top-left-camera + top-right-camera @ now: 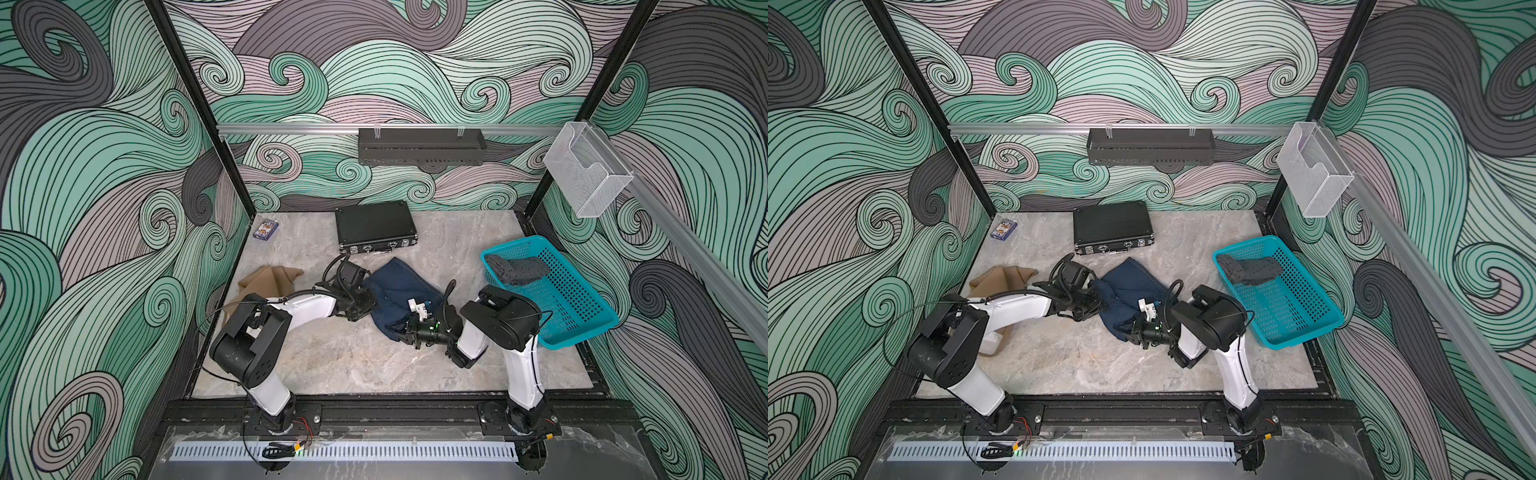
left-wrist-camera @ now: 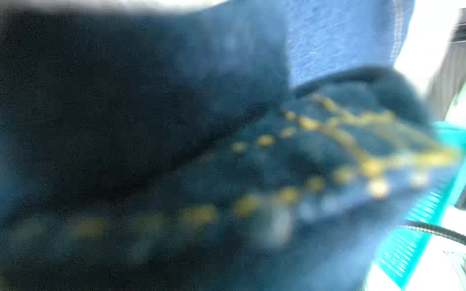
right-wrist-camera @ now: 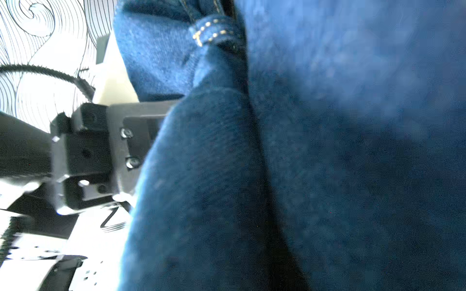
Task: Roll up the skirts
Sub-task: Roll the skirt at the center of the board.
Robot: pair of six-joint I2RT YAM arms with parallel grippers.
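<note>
You look to have 1 of 3 done: the dark grey, black-dotted cloth skirt (image 1: 517,269) lies bundled inside the teal plastic mesh basket (image 1: 577,337) (rolled, as far as a top view shows), while the plain tan-brown cloth skirt (image 1: 270,278) sits crumpled on the bench (image 1: 353,361) beside the left arm. The dark blue denim skirt (image 1: 399,282) lies mid-bench, unrolled. Your right end effector (image 1: 399,328) seems clamped on its near edge, and the left end effector (image 1: 365,305) is buried in its left edge, so you cannot tell whether it is closed.

Denim skirt (image 1: 399,286) central. Hard case (image 1: 374,226) behind it; basket (image 1: 577,303) right, dotted skirt (image 1: 517,269) inside; plain skirt (image 1: 270,278) left; card pack (image 1: 266,229) back-left.
</note>
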